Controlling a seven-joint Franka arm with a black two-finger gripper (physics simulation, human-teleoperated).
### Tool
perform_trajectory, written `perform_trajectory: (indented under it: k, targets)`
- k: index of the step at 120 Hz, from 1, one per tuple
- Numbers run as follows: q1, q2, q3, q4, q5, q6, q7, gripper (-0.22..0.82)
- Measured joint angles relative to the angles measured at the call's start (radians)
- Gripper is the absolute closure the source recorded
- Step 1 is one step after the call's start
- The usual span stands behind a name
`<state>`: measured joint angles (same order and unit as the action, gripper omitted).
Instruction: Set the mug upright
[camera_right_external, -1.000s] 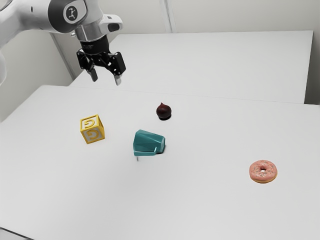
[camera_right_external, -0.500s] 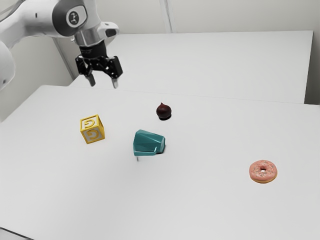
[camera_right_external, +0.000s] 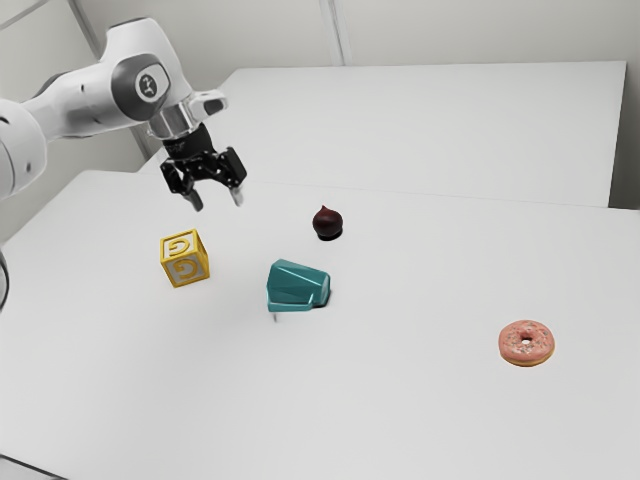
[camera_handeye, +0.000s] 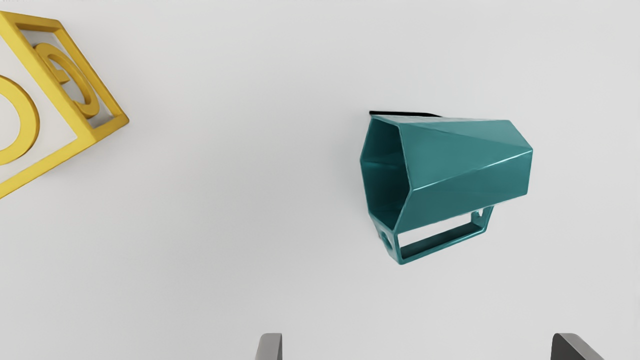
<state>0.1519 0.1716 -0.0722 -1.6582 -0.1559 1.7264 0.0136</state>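
Note:
In the exterior view my gripper hangs in the air above the table, up and to that view's left of the teal mug. The mug lies on its side, its handle low along one flank and its base toward the exterior view's right. In the wrist view the mug shows its open mouth turned toward the yellow block. My gripper is open there, two fingertips wide apart with nothing between them.
A yellow letter block sits on the white table, to the exterior view's left of the mug. A dark red onion-like object is just beyond the mug. A pink donut lies farther to the exterior view's right.
Over the last half second my gripper has come lower, after a slight shift toward the exterior view's left before that. The mug and the other objects have stayed where they were.

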Motion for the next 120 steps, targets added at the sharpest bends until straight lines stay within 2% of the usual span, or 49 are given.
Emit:
perform_trajectory:
  k: [46, 70, 120]
  targets:
    - [0.058, 0.040, 0.000, -0.196, -0.277, 0.247, 0.124, 0.02]
    - [0.061, 0.057, 0.000, -0.263, -0.455, 0.333, 0.227, 0.02]
    - [0.061, 0.101, -0.001, -0.345, -0.695, 0.396, 0.420, 0.02]
